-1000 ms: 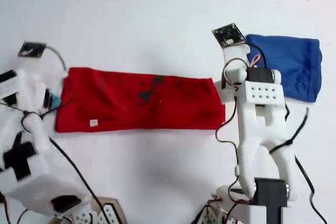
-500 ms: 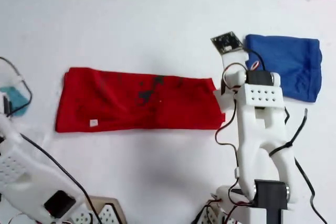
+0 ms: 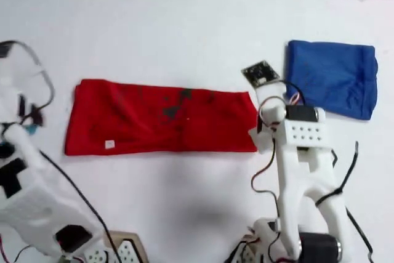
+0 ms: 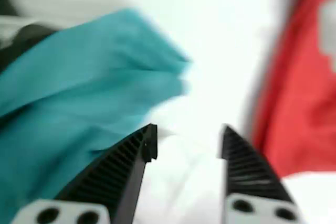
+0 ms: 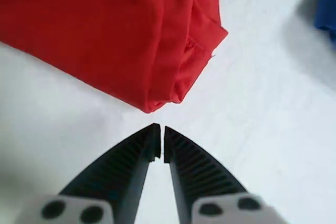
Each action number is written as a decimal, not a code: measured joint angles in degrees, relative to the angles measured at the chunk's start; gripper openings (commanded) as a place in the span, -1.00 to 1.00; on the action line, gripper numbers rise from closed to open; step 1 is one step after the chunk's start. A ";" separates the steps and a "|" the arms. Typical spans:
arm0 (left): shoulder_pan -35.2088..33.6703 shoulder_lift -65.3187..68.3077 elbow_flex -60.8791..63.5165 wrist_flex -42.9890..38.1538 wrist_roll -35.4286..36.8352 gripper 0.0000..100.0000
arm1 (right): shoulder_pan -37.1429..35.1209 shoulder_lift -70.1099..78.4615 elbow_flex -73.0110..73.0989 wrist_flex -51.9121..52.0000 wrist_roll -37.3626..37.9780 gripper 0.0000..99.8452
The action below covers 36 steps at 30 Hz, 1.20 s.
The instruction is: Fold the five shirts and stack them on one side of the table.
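The red shirt (image 3: 160, 118) is laid half-folded mid-worktop. The right pincer (image 5: 160, 142) is almost closed, empty, by its corner; the left pincer (image 4: 186, 140) is spread wide beside a teal shirt (image 4: 79, 103). Should one layer alone be pinched, the fold could be undone.

Red shirt (image 3: 161, 117) folded long mid-table, blue shirt (image 3: 332, 78) folded

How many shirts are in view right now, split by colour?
Long folded red cloth shirt: 1
Folded blue cloth shirt: 1
Teal cloth shirt: 1
Total: 3
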 measured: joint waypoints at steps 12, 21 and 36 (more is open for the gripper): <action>8.53 13.10 -0.35 -2.81 6.33 -0.44 | 13.01 -10.20 8.53 0.00 8.00 -0.96; 13.45 17.93 -1.58 -3.25 10.99 -0.44 | 14.33 -14.51 10.90 0.00 9.23 -0.96; 22.59 19.78 -2.46 0.79 13.80 -0.96 | 14.86 -19.52 14.51 1.58 9.23 -0.96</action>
